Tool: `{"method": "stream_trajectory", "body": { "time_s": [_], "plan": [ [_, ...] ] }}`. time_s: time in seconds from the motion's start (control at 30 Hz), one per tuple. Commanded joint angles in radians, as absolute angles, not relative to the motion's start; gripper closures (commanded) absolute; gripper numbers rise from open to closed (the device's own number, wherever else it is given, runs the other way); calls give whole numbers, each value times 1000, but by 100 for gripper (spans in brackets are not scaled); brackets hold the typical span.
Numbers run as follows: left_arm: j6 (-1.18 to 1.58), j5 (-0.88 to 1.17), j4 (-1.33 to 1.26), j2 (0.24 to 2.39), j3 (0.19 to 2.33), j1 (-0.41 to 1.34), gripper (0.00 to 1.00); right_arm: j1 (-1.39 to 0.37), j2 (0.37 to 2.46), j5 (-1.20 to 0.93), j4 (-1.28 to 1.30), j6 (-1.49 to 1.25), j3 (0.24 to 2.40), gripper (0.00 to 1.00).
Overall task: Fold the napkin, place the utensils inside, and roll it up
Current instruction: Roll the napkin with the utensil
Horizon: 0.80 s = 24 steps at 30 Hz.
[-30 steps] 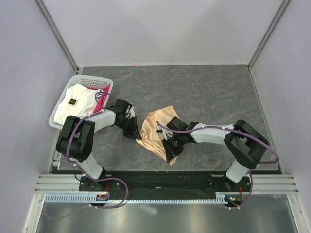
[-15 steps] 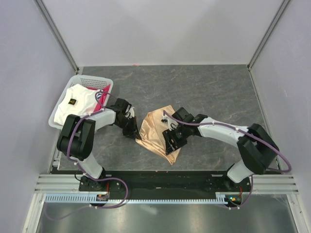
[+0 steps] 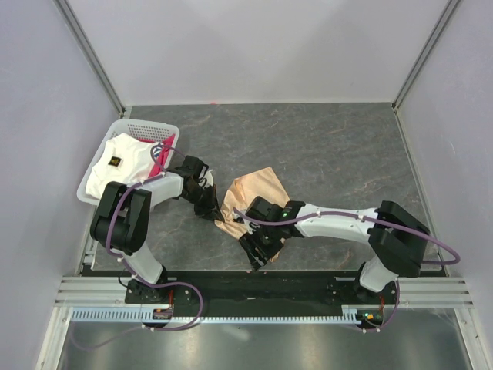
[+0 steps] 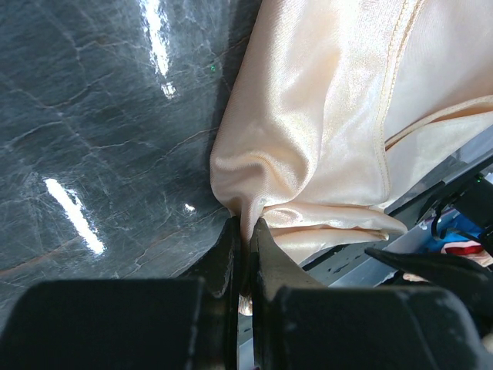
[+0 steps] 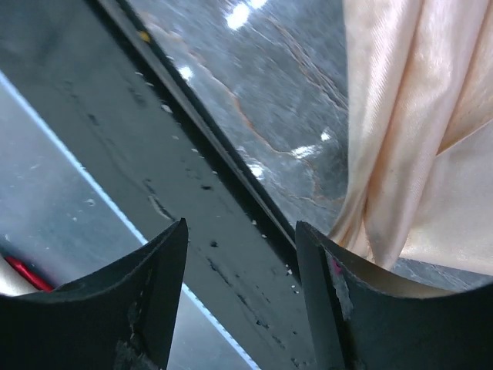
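Two left fingers pinch the napkin; right fingers spread wide, empty.

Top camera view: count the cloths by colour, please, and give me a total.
Peach-tan napkin, on the table: 1
White cloth, in the basket: 1
Pink-red cloth, in the basket: 1
Total: 3

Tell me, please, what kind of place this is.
Probably a robot test cell: plain grey walls enclose a dark marbled table, with the left arm and right arm bolted at its near edge.
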<state>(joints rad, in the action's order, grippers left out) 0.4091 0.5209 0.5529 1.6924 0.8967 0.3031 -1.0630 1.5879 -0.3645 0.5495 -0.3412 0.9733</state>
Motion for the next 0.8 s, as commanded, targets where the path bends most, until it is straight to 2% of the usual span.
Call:
{"method": "stream_trajectory", "body": {
  "time_s": [0.0,0.17,0.77],
  "plan": [
    [368,492,565,1689,925,298,98,-1058,1626,-347,525,-365,968,34],
    [365,492,565,1692,923,298,98,-1057,1664,-299,555,-336,976,34],
    [362,488,568,1701,925,298,98,-996,1605,-247,655,-272,1003,34]
  ]
}}
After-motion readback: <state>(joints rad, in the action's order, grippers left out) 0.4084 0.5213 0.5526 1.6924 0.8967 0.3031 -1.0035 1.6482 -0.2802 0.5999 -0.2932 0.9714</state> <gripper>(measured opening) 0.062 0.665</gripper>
